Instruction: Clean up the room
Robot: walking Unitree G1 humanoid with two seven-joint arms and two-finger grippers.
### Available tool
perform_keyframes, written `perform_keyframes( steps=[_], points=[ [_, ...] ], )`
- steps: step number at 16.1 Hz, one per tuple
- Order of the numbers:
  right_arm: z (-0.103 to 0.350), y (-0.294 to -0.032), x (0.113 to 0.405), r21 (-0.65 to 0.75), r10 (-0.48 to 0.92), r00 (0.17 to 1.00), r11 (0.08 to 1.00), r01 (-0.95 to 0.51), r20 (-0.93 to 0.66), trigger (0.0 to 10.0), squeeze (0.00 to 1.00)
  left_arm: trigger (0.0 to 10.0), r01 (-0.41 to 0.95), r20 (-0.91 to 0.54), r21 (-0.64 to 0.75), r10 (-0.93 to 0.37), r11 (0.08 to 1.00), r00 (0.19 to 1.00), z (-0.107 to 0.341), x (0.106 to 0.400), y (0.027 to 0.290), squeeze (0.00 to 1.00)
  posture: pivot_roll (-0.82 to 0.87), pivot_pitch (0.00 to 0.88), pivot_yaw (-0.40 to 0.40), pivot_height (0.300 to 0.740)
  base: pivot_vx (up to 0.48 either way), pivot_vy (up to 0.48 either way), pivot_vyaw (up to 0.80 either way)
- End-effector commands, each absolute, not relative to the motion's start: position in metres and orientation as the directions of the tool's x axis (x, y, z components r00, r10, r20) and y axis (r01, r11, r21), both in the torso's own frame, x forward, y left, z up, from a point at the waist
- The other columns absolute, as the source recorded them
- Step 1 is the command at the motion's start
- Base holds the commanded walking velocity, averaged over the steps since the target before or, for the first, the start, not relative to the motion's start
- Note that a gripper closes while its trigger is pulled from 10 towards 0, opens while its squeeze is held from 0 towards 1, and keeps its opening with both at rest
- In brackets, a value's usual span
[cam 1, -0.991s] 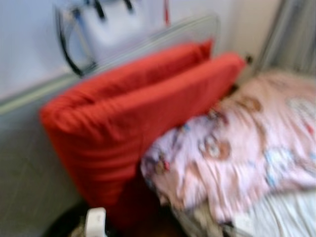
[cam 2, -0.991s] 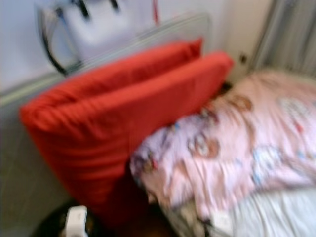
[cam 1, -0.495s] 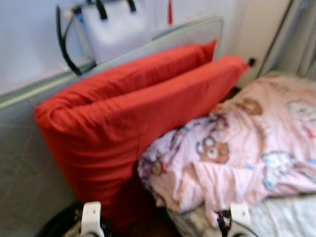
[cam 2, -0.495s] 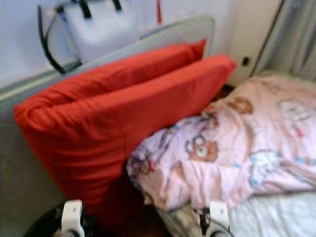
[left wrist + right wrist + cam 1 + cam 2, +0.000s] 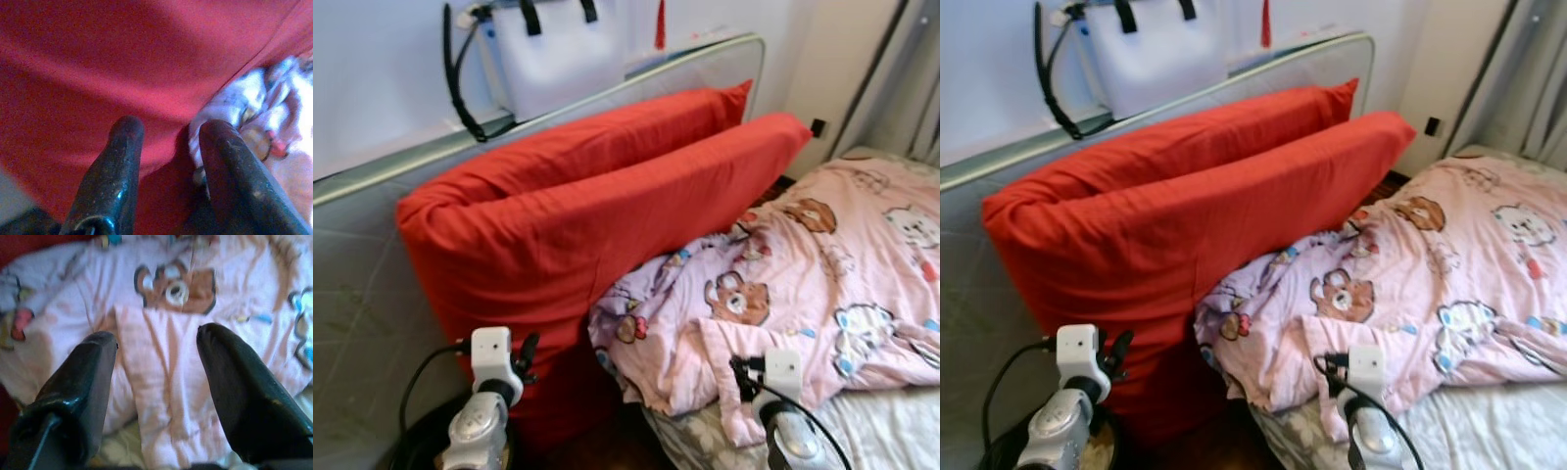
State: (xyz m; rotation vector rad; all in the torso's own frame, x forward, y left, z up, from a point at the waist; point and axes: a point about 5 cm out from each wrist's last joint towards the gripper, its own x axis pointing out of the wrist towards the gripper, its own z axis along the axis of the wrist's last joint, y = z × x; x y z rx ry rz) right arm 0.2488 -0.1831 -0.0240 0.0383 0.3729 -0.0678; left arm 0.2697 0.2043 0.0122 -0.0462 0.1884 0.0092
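Observation:
A big red folded cushion leans against a grey mattress stood on its side against the wall. A crumpled pink blanket with bear prints [image 5: 803,284] lies on the bed beside it. My left arm [image 5: 487,392] rises at the lower left, close to the near end of the red cushion. In the left wrist view, the left gripper [image 5: 168,129] is open, facing the red fabric [image 5: 122,63]. My right arm [image 5: 773,401] is over the blanket's near edge. Its gripper [image 5: 156,342] is open just above the pink blanket [image 5: 161,382], holding nothing.
A white bag with black straps [image 5: 558,49] hangs on the wall above the grey mattress. Grey curtains [image 5: 911,78] hang at the far right beside a wall socket [image 5: 818,127]. A light sheet [image 5: 891,431] shows under the blanket. Dark floor [image 5: 597,455] lies between bed and grey mattress.
The camera has steadied and the picture is sharp. Both arms have risen into the eye views from the bottom edge. Cushion and blanket lie as before.

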Motion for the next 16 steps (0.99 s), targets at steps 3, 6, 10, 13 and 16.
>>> perform_keyframes(
  steps=[3, 6, 10, 13, 16],
  points=[
    [-0.016, -0.187, 0.248, 0.028, -0.090, 0.954, 0.994, 0.102, -0.285, 10.0, 0.00, 10.0, 0.001, -0.132, -0.034, -0.006, 0.999, 0.991, 0.019, 0.263, 0.202, 0.00, -0.08, 0.000, 0.020, 0.740, 0.000, 0.000, 0.00],
    [-0.007, -0.190, 0.250, 0.039, -0.130, 0.964, 0.989, 0.142, -0.230, 10.0, 0.00, 10.0, 0.016, -0.103, -0.026, -0.018, 1.000, 0.994, 0.027, 0.260, 0.198, 0.00, -0.08, 0.000, 0.021, 0.740, 0.000, 0.000, 0.00],
    [-0.003, -0.173, 0.260, 0.025, -0.078, 0.968, 0.996, 0.086, -0.238, 10.0, 0.00, 10.0, 0.039, -0.098, -0.032, -0.042, 0.999, 0.994, 0.034, 0.267, 0.192, 0.00, -0.09, 0.000, 0.029, 0.740, 0.000, 0.000, 0.00],
    [-0.003, -0.175, 0.259, 0.022, -0.092, 0.966, 0.995, 0.100, -0.242, 10.0, 0.00, 10.0, 0.033, -0.091, -0.035, -0.036, 0.999, 0.995, 0.040, 0.274, 0.195, 0.00, -0.09, 0.000, 0.031, 0.706, 0.000, 0.000, 0.00],
    [-0.005, -0.173, 0.254, 0.018, -0.074, 0.969, 0.997, 0.081, -0.235, 10.0, 0.00, 10.0, 0.034, -0.095, -0.035, -0.037, 0.999, 0.995, 0.040, 0.274, 0.194, 0.00, -0.08, 0.000, 0.033, 0.706, 0.000, 0.000, 0.00]
  ],
)
